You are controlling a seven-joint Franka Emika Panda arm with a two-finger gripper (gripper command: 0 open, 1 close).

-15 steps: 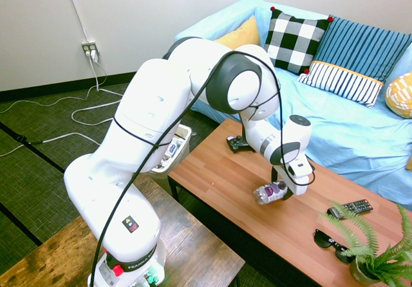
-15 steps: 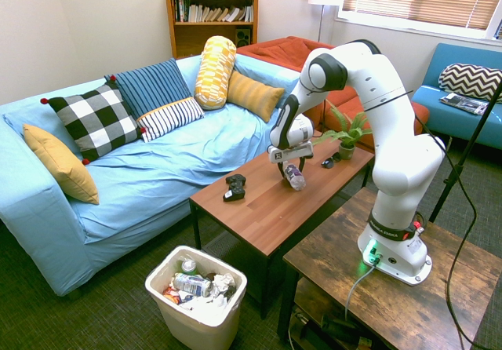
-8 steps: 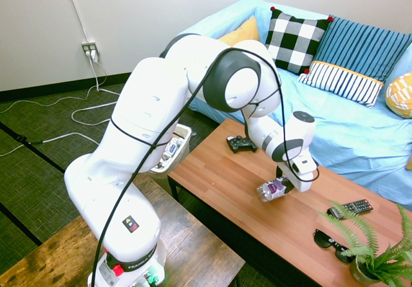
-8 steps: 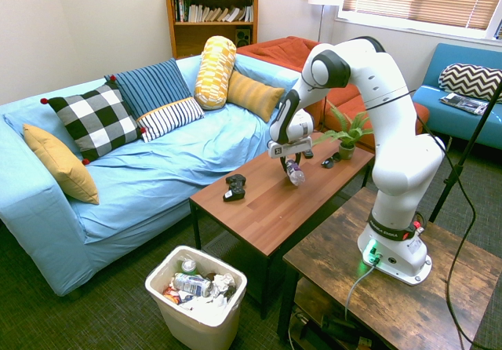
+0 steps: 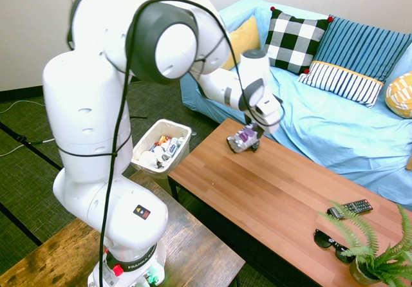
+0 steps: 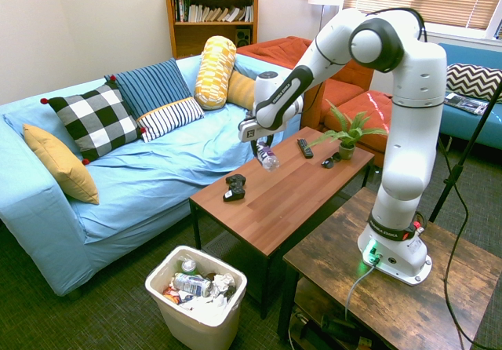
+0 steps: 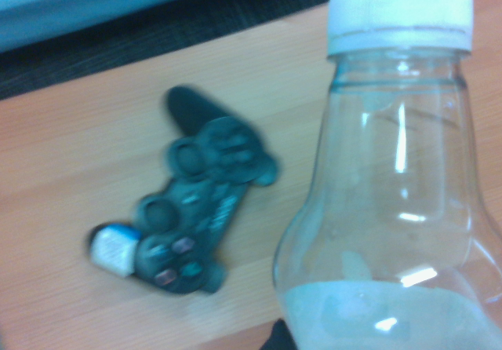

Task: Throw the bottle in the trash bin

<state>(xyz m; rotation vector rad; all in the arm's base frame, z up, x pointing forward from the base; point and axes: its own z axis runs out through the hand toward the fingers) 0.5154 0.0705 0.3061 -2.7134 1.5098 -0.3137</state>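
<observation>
1. Whereas half a second ago the gripper [image 6: 267,152] hung over the middle of the coffee table [image 6: 314,181] near the fern, it now sits above the table's sofa-side end, with the arm stretched far out from its base.
2. The bottle [image 6: 268,158] has travelled with it: the fingers are closed on the bottle's body, and the bottle hangs in the air above the tabletop, touching nothing else.
3. In the wrist view the white cap and clear shoulder of the bottle [image 7: 392,169] fill one side, and the black game controller [image 7: 196,201] lies on the wood beneath, so the load now hovers above or just beside the controller [image 6: 234,187].
4. The trash bin [image 6: 196,295], already partly full of rubbish, stands on the carpet below the table's end, well apart from the bottle.
5. Judging from this, the carry is well under way but not finished; the arm needs to pass the table edge and come over the bin's opening [image 5: 161,150] before letting go.
</observation>
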